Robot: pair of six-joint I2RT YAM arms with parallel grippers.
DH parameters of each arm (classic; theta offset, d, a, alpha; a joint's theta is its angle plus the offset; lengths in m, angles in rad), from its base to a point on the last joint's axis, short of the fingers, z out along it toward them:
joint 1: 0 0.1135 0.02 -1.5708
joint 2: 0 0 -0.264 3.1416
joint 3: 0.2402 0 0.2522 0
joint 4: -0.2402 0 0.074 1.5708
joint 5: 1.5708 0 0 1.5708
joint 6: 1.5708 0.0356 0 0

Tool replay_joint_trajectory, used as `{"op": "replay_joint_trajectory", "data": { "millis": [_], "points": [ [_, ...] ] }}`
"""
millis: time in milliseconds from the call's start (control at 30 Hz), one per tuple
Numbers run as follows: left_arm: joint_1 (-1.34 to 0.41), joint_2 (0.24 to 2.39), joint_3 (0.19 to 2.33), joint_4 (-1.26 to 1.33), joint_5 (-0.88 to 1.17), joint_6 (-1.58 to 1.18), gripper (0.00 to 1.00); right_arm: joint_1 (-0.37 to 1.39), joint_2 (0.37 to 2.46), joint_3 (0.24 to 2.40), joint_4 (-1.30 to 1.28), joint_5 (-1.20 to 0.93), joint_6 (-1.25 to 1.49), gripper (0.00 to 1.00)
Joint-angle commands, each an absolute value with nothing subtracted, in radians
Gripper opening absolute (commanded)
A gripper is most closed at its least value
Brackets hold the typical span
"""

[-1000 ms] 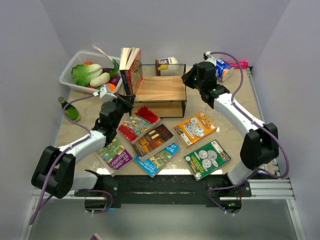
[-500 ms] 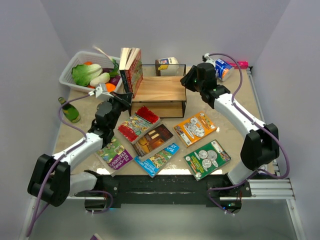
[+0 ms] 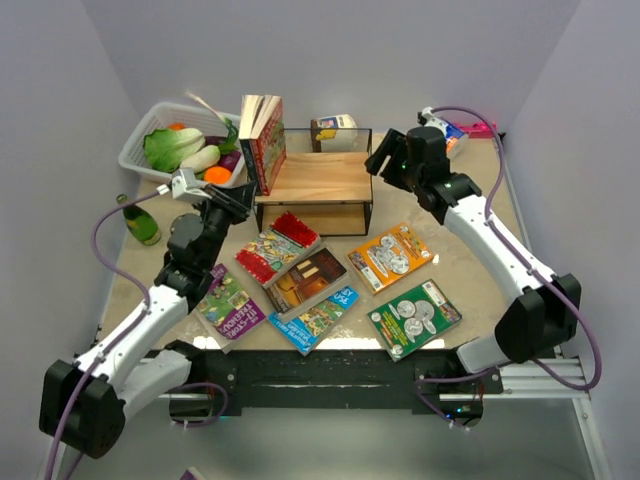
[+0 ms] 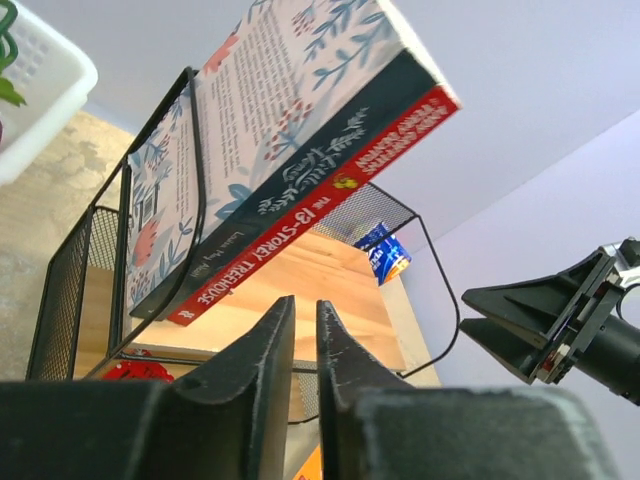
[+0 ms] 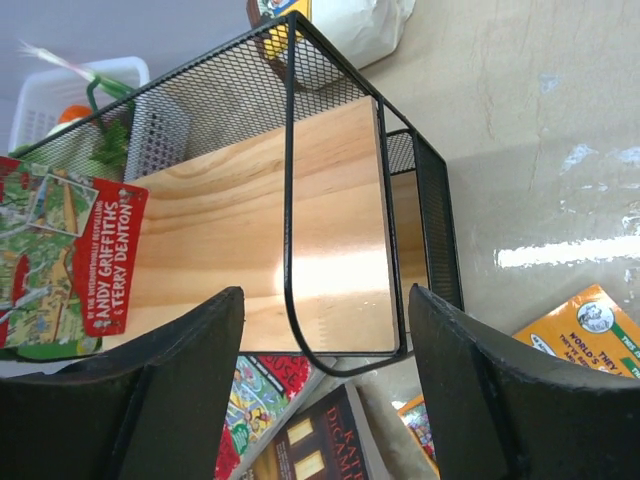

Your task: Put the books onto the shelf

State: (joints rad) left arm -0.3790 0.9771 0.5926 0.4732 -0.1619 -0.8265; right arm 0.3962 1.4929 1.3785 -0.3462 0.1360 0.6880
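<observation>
— From above, where are the books?
— A few standing books lean at the left end of the shelf, on its top board. Several loose books lie flat on the table in front of it, some overlapping.
— And the arms?
— The left gripper sits by the shelf's front left corner, near a white basket. The right gripper is just off the shelf's right end.
— Left wrist camera?
— Its fingers are barely parted, with only a thin slit and nothing between them. Above them the standing books tilt against the shelf's wire frame.
— Right wrist?
— Those fingers are spread wide and hold nothing. Beyond them the shelf's end frame and wooden board show. A red-spined book stands at the far end, and loose books lie on the table below.
</observation>
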Motion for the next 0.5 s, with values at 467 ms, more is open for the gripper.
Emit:
{"op": "replay_joint_trajectory", "data": {
  "millis": [467],
  "points": [
    [-0.655, 0.603, 0.483, -0.087, -0.094, -0.718, 0.52, 0.416, 0.986, 0.823, -0.37, 0.143, 0.839, 0.67]
  ]
}}
